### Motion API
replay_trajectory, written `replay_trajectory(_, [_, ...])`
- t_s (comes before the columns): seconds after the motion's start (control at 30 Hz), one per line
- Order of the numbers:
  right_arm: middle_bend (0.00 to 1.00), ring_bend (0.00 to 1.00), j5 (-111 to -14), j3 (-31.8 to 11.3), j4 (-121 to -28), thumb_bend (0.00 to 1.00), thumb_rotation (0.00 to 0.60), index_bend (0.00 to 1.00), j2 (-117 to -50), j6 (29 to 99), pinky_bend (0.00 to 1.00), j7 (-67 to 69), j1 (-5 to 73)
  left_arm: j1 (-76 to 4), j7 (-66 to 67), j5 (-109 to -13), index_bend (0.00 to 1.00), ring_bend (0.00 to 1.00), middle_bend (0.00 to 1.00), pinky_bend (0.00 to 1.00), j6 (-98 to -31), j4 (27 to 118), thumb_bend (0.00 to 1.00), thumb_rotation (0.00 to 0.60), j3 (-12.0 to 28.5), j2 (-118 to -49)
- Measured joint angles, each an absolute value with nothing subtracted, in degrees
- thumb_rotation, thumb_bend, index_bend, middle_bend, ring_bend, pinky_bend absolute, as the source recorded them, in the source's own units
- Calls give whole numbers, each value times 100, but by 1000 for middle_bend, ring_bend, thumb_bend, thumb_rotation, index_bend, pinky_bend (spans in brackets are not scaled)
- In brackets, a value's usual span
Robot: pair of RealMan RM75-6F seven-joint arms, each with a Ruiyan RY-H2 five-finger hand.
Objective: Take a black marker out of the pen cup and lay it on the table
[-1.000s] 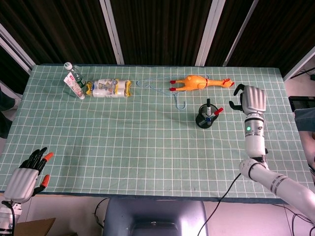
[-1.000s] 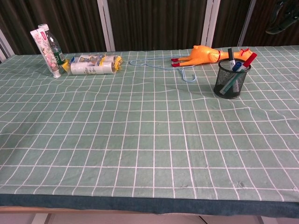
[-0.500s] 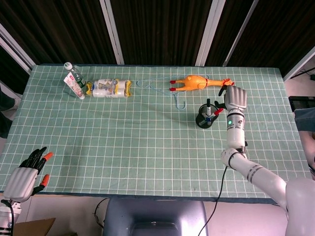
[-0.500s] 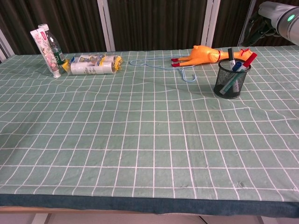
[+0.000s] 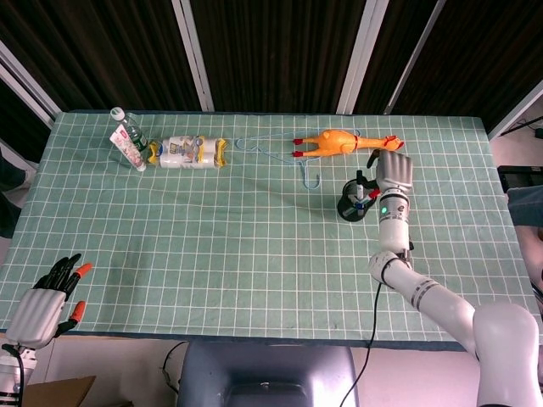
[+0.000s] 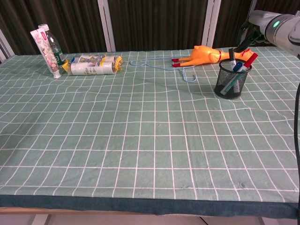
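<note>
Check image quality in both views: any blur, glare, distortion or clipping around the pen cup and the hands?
Head view: sharp, evenly lit, no glare; the pen cup casts only a faint shadow, and the left hand sits by the bottom-left corner. Chest view: grid lines look wavy where the tablecloth ripples; the cup is crisp, while the right hand shows light grey with dark fingers against the dim backdrop.
</note>
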State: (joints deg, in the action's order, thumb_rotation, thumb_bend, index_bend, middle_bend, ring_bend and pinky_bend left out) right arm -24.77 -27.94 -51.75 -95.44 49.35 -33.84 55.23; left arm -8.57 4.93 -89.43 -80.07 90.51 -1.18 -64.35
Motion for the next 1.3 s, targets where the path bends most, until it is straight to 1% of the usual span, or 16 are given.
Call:
replay_trajectory(0.33, [1000, 1000, -2188, -2840, -4897, 434, 600, 616, -9722, 4794, 1000, -3535, 5694, -866, 458, -8930, 166, 29, 20, 293, -7993, 9045, 455, 600, -116, -6427])
replay_trajectory(1.0, [1000, 1000, -2148, -2824, -4681, 435, 600, 617, -9851, 4674, 1000, -3528, 5748, -874, 415, -8911, 166, 29, 20, 293, -7981, 9042, 455, 600, -114, -6413])
replay_trajectory(1.1, [1000, 1000, -2143, -2822, -4675, 454, 600, 617, -9857, 4579, 1000, -3491, 5738, -877, 412, -8909, 167, 29, 20, 293, -7975, 9042, 455, 600, -115, -6411])
replay_trajectory(1.17, [1000, 1000, -2152, -2820, -4677, 491, 600, 618, -9856, 4519, 1000, -3440, 5727, -873, 405, -8907, 167, 29, 20, 293, -7980, 9043, 455, 600, -116, -6408])
replay_trajectory(1.3, [1000, 1000, -2180, -2810, -4699, 531, 600, 623, -9833, 4450, 1000, -3349, 5699, -871, 392, -8910, 167, 29, 20, 294, -7987, 9042, 455, 600, -116, -6402])
